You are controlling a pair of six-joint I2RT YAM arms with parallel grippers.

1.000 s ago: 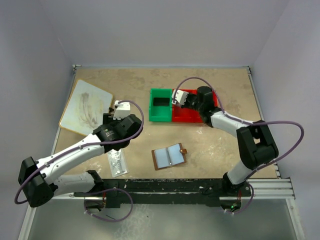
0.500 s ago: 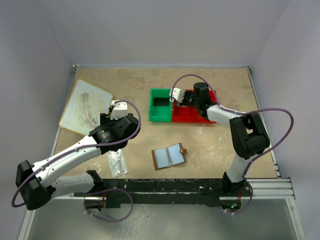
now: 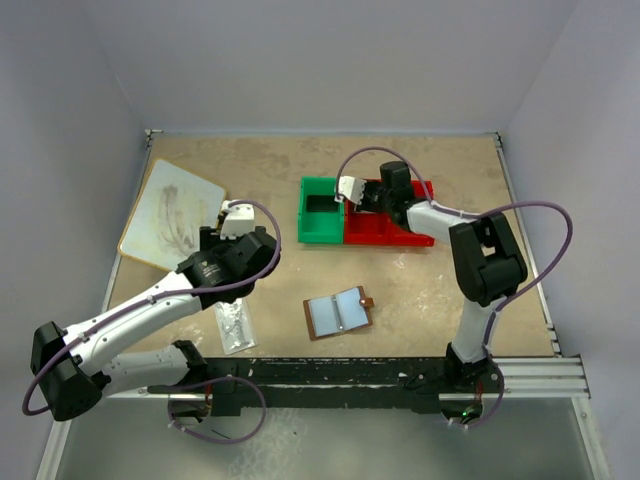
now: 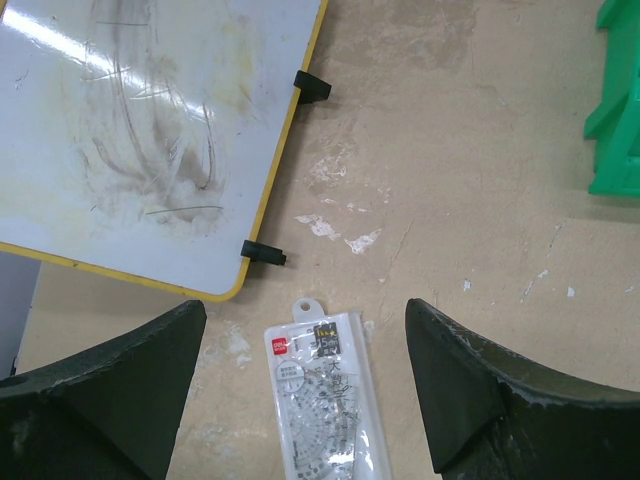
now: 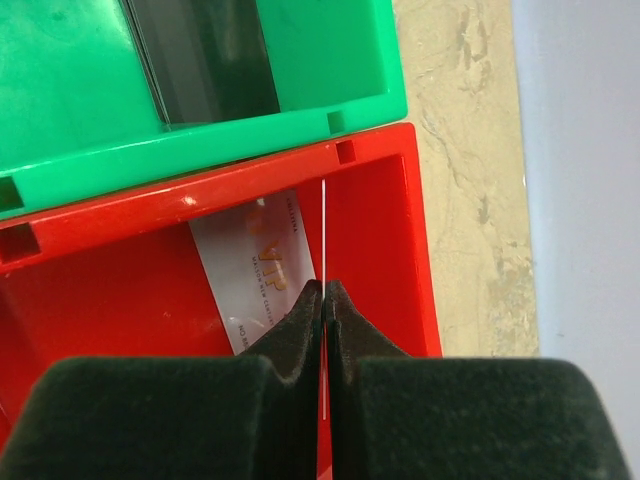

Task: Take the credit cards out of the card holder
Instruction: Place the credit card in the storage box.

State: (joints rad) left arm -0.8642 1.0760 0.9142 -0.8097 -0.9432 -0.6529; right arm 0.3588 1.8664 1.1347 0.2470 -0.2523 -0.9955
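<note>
Pale walls closed in a tan table (image 3: 430,290), scuffed white in places. Far left of the card holder lay a yellow-edged whiteboard (image 3: 172,213), smeared with old marker. Between that board and the card holder, the left gripper (image 4: 305,330) hung over the bare surface with its claw spread wide and nothing between the fingers. It looked parked out of the way, since nothing there was part of the job. Just under it, left of the card holder, a clear speckled packet (image 4: 325,400) with a red mark lay flat.

Near the front middle of the table, the card holder (image 3: 338,313) lay opened out, bluish-grey pockets up and snap tab to its right. From above the pockets looked emptied, though they were too small to be sure.

Beyond the card holder, a green bin (image 3: 321,238) and a red bin (image 3: 390,235) stood touching side by side. Over the red bin, beyond and to the right of the card holder, the right gripper (image 5: 323,290) had its claw pinched tight on a thin card (image 5: 323,220). The card was seen edge-on, so its colour could not be told. Holding it by the edge probably let it drop cleanly into the bin. A silvery grey card (image 5: 255,270) marked VIP lay flat on the red bin's floor, against the wall shared with the green bin. By my reading, the removal was nearly complete.
</note>
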